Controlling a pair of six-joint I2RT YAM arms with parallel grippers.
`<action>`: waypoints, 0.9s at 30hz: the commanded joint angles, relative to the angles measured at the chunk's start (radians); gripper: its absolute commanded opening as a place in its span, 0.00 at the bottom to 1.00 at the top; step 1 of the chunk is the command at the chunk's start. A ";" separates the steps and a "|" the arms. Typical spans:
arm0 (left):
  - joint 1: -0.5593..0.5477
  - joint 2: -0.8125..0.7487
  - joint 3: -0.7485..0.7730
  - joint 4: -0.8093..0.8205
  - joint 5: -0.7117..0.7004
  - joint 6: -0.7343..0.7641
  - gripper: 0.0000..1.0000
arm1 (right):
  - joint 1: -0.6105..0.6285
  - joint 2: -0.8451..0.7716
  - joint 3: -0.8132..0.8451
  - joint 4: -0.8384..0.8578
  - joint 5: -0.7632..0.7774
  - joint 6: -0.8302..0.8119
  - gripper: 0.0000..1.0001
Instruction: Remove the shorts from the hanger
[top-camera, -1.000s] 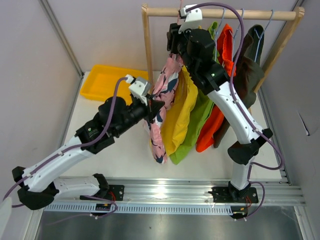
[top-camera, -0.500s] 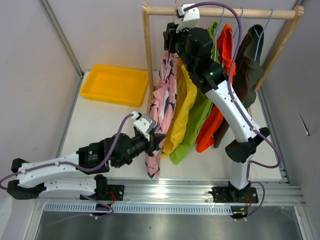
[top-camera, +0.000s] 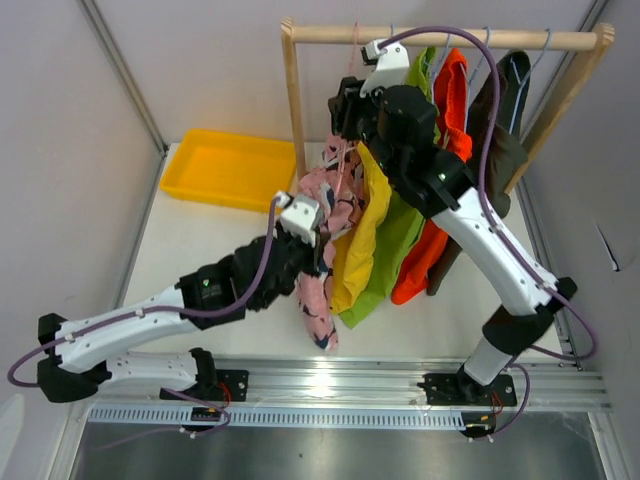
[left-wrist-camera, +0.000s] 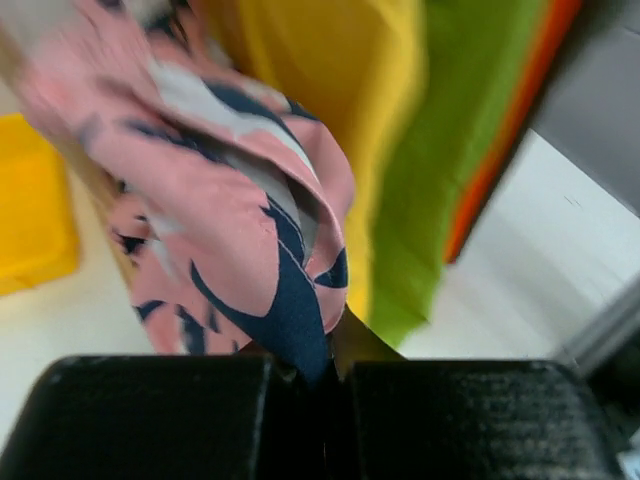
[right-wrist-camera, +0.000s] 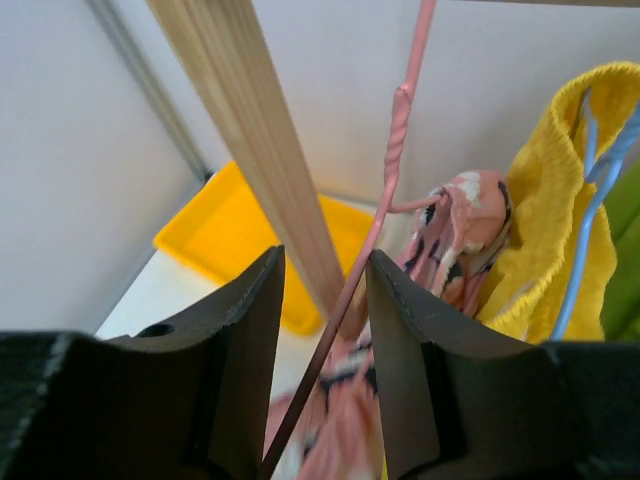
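Note:
Five pairs of shorts hang on a wooden rack (top-camera: 450, 38): pink patterned (top-camera: 322, 192), yellow (top-camera: 362, 230), lime green (top-camera: 396, 240), orange (top-camera: 428, 255) and dark olive (top-camera: 502, 150). My left gripper (top-camera: 320, 264) is shut on a fold of the pink shorts (left-wrist-camera: 230, 230), which bunch up above it and hang below it. My right gripper (top-camera: 343, 106) is up by the pink wire hanger (right-wrist-camera: 396, 150). Its jaws stand apart, with the hanger's wire running between them (right-wrist-camera: 325, 340). The pink waistband (right-wrist-camera: 462, 215) is still on the hanger.
A yellow tray (top-camera: 225, 168) lies on the table at the back left, behind the rack's left wooden post (right-wrist-camera: 250, 130). Grey walls close in both sides. The yellow shorts (left-wrist-camera: 330, 80) and green shorts (left-wrist-camera: 450, 150) hang just right of the pink pair.
My left gripper has moved down with the pink shorts, and the fabric has gone from stretched to bunched. My right arm has shifted slightly lower at the hanger.

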 joint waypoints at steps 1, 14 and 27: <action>0.124 0.037 0.135 0.035 0.037 0.063 0.00 | 0.122 -0.192 -0.088 -0.034 0.008 0.113 0.00; 0.396 0.269 0.467 -0.110 0.235 0.123 0.00 | 0.265 -0.301 -0.085 -0.189 -0.010 0.213 0.00; 0.249 0.007 0.550 -0.460 0.688 0.073 0.00 | 0.061 -0.157 0.002 -0.178 -0.171 0.126 0.00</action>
